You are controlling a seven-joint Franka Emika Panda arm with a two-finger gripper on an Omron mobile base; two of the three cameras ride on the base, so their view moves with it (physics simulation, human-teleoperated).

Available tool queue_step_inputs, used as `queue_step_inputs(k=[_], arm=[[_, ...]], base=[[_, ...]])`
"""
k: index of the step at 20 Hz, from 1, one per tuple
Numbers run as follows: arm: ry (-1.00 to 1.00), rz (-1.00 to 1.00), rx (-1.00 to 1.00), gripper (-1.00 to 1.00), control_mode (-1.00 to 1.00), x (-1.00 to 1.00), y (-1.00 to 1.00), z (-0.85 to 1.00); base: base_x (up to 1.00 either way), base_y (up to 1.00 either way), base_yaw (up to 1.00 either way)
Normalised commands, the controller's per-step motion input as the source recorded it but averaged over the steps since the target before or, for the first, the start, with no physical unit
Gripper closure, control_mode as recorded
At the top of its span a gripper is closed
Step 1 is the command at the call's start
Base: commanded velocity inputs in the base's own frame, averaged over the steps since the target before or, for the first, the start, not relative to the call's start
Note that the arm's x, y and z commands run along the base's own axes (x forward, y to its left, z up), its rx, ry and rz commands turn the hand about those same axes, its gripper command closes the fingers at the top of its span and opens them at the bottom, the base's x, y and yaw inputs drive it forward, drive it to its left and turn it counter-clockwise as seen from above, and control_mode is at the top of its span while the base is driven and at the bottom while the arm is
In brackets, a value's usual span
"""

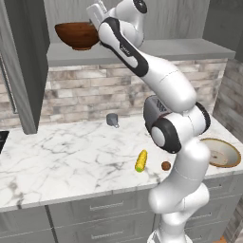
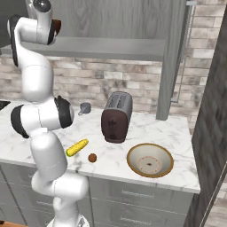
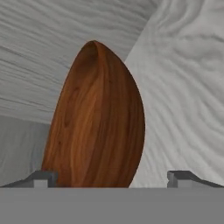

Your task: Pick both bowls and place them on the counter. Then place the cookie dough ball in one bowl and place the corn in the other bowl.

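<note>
- Far left and high up: the dark wooden bowl (image 1: 77, 35) sits on the grey shelf (image 1: 142, 51) above the brick wall, not yet down on the counter (image 1: 66, 156).
- The gripper (image 3: 112, 177) is right at that bowl; in the hand view its jaws stand wide apart with the bowl's rim between them, nothing clamped yet.
- To do this well, I'd say push in until one finger is inside the wall and one outside, close firmly on the rim, then lift clear of the shelf edge before swinging down; a shallow bite on that glossy wood looks likely to slip.
- Moving right along the marble: a small grey mug (image 1: 112, 119) stands near the wall, well apart from the action.
- Next, the corn (image 1: 141, 161) lies near the front edge, with the cookie dough ball (image 1: 165, 165) just beside it.
- In the right base view, a toaster (image 2: 116, 117) stands behind them.
- Far right: the tan bowl (image 2: 150, 160) is already on the counter, upright, ready for the dough ball.
</note>
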Motion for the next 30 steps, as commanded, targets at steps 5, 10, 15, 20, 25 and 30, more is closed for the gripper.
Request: queue_step_inputs(k=[5, 10, 15, 20, 25, 30], arm=[[0.10, 0.00, 0.00, -1.00, -1.00, 0.21, 0.14, -0.16], [0.11, 0.00, -0.02, 1.00, -1.00, 0.20, 0.24, -0.19], [0.03, 0.00, 0.02, 1.00, -1.00, -0.07, 0.06, -0.14], [-0.05, -0.05, 0.12, 1.00, -1.00, -0.61, -0.09, -0.34], [-0.19, -0.07, 0.21, 1.00, -1.00, -0.93, -0.28, -0.47], [-0.27, -0.07, 0.23, 1.00, -1.00, -1.00, -0.32, -0.52]], base=[[0.00, 0.00, 0.00], [0.00, 0.00, 0.00], [0.00, 0.00, 0.00], [0.00, 0.00, 0.00], [0.00, 0.00, 0.00], [0.00, 0.00, 0.00]])
